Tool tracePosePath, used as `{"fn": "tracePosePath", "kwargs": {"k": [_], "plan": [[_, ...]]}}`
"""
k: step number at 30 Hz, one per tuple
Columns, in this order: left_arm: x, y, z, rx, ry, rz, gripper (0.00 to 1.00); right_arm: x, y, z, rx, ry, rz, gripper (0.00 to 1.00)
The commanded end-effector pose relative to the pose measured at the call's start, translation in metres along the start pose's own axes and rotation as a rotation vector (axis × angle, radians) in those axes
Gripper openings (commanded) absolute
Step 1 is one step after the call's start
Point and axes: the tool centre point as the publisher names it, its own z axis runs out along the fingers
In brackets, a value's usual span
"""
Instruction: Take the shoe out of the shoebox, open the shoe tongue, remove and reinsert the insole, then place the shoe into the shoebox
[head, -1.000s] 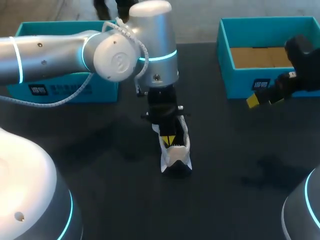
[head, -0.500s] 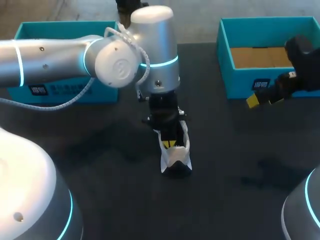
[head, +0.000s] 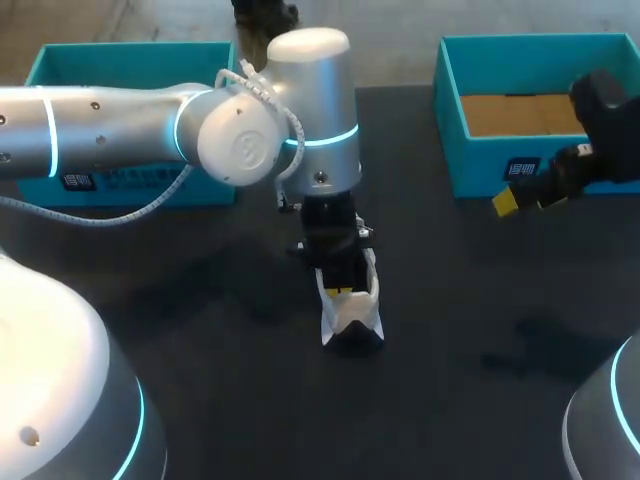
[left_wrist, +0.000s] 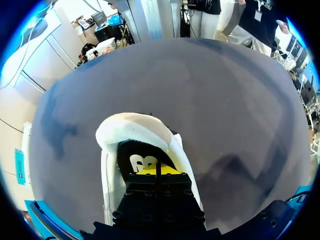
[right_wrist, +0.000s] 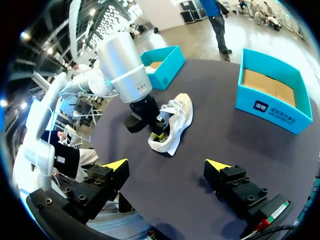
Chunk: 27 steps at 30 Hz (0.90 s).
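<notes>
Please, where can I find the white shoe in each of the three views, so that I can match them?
Head view: white shoe in the middle of the table.
Left wrist view: shoe directly under the left pincer, around its tips.
Right wrist view: shoe ahead of the right pincer.
Shared landmark: the left pincer, its yellow tips inside the shoe.

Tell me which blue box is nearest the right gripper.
The right-hand box, brown inside, just behind the right gripper; the other box sits far left.
</notes>
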Motion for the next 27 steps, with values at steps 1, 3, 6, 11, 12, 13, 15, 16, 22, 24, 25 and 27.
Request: {"fn": "tracePosePath", "kwargs": {"k": [1,3,6,11,12,13,15,16,22,24,25,27], "plan": [[0.002,-0.005,-0.017,-0.017,-0.017,0.010,0.00,0.000,0.002,0.001,0.004,-0.001,0.001,1.00],[-0.001,-0.008,-0.023,-0.019,-0.032,0.018,0.00,0.000,0.002,0.001,0.004,-0.001,0.001,1.00],[-0.005,-0.014,-0.026,-0.021,-0.039,0.035,0.00,0.000,0.002,0.001,0.004,-0.001,0.001,1.00],[-0.010,-0.018,-0.017,-0.007,-0.040,0.045,0.00,0.000,0.002,0.001,0.004,-0.001,0.001,1.00],[-0.011,-0.017,-0.014,-0.005,-0.041,0.043,0.00,0.000,0.002,0.001,0.004,-0.001,0.001,1.00],[-0.011,-0.017,-0.011,0.001,-0.041,0.040,0.00,0.000,0.002,0.001,0.004,-0.001,0.001,1.00],[-0.011,-0.016,-0.006,0.004,-0.038,0.037,0.00,0.000,0.002,0.001,0.004,-0.001,0.001,1.00],[-0.011,-0.015,-0.004,0.001,-0.027,0.033,0.00,0.000,0.002,0.001,0.004,-0.001,0.001,1.00],[-0.009,-0.012,0.007,0.012,-0.019,0.024,0.00,0.000,0.002,0.001,0.004,-0.001,0.001,1.00],[-0.006,-0.011,0.012,0.020,-0.016,0.014,0.00,0.000,0.002,0.001,0.004,-0.001,0.001,1.00],[-0.006,-0.011,0.014,0.020,-0.016,0.013,0.00,0.000,0.002,0.001,0.004,-0.001,0.001,1.00],[-0.004,-0.010,0.018,0.022,-0.017,0.004,0.00,0.000,0.002,0.001,0.004,-0.001,0.001,1.00]]}}
